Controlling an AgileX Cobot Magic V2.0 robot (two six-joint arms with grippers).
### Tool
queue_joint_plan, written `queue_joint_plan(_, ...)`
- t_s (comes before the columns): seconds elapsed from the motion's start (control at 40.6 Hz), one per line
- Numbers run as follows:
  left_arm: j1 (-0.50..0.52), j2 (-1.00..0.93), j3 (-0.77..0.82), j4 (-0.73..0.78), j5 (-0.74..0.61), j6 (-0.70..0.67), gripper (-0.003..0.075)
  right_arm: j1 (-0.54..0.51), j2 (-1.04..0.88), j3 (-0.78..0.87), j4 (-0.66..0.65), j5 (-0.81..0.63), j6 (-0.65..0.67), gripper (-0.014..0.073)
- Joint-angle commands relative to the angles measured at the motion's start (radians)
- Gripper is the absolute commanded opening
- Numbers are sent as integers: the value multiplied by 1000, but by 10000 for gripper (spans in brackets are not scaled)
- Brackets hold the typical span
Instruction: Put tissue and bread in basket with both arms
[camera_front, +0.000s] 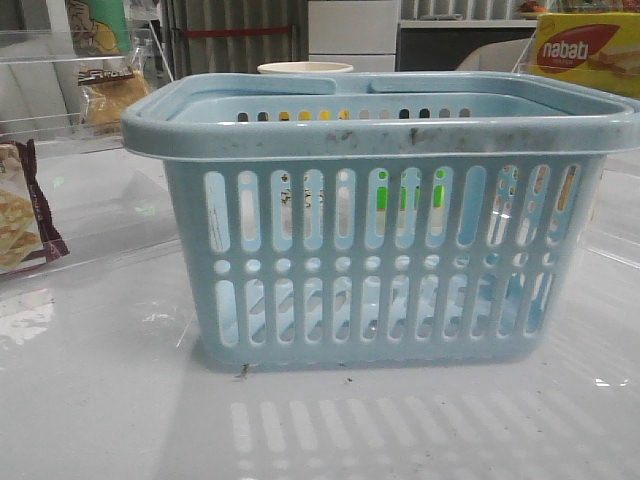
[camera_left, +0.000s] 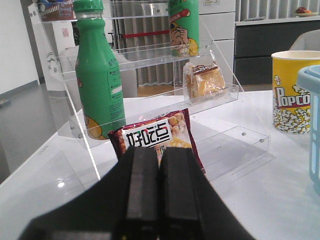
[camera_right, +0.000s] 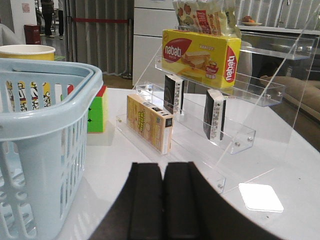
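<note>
Nothing loaded yet, apparently: basket (camera_front: 380, 270) looks empty, bread (camera_left: 204, 80) and tissue (camera_right: 215, 116) shelved; both grippers (camera_left: 151, 192) (camera_right: 162, 200) closed, holding nothing.

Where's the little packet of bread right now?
The bread sits on the middle step of the clear rack on the robot's left, between the green bottle and popcorn cup.

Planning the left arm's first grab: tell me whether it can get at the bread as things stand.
Probably yes. The bread sits on a middle step of the clear rack, its front open toward the left gripper. The maroon packet leans on a lower step in front, so coming in above it looks safer.
</note>
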Motion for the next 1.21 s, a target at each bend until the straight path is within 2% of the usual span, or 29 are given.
queue_joint_plan(0.0, -6, -16, -1, -9, -86, -4, 91, -2, -17, 1, -4, -91, -10, 57)
queue_joint_plan(1.182, -6, -16, -1, -9, -109, -4, 91, -2, -17, 1, -4, -100, -10, 57)
